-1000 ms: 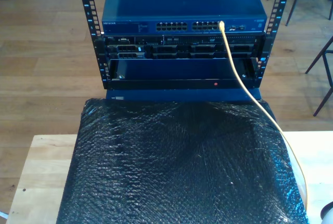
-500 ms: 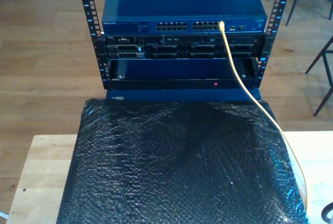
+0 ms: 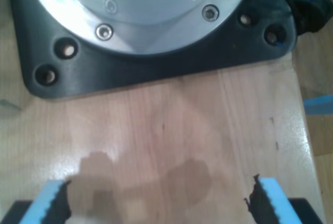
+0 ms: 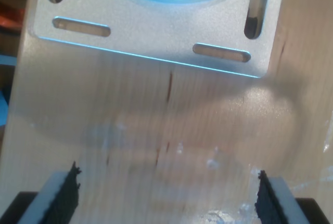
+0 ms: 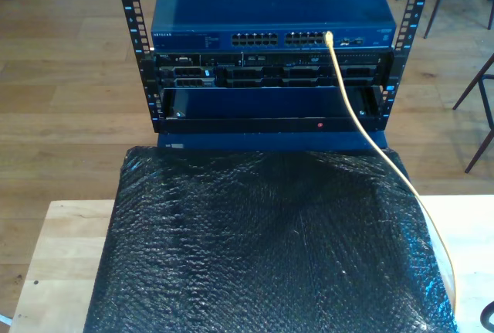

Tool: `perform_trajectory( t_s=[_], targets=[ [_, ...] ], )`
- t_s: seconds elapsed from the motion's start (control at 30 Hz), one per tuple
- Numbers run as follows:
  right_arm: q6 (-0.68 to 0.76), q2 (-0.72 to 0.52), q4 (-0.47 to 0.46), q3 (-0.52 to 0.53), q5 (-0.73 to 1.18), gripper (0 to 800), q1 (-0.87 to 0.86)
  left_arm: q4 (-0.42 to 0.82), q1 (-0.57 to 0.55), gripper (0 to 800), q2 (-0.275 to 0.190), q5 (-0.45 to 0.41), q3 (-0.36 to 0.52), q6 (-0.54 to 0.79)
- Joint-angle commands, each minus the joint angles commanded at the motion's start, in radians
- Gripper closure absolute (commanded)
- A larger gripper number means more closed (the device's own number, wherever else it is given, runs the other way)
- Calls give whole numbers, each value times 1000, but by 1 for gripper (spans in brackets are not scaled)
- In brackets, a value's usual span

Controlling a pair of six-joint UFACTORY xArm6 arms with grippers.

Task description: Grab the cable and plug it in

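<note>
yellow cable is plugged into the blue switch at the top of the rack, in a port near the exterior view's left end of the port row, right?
Not quite. The yellow cable is plugged into the blue switch at the top of the rack, but its plug sits near the exterior view's right end of the port row, not the left. The exterior view shows this.

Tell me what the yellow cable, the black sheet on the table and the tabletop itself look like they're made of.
The cable looks like flexible plastic-jacketed cord, smooth and matte, sagging in a soft curve. The black sheet seems to be plastic bubble wrap or similar film: dimpled texture with glossy glints. The tabletop appears to be pale wood with a light sheen, showing grain.
</note>
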Motion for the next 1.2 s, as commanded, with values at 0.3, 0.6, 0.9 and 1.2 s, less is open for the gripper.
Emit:
perform_trajectory(
  t_s=[0.3, 0.6, 0.9, 1.2],
  targets=[
    [0, -5, 2, 12, -21, 0, 2, 0, 0, 0, 0, 0, 0, 0],
    [0, -5, 2, 12, -21, 0, 0, 0, 0, 0, 0, 0, 0, 0],
    [0, -5, 2, 12, -21, 0, 2, 0, 0, 0, 0, 0, 0, 0],
    [0, -5, 2, 12, -21, 0, 2, 0, 0, 0, 0, 0, 0, 0]
  ],
)
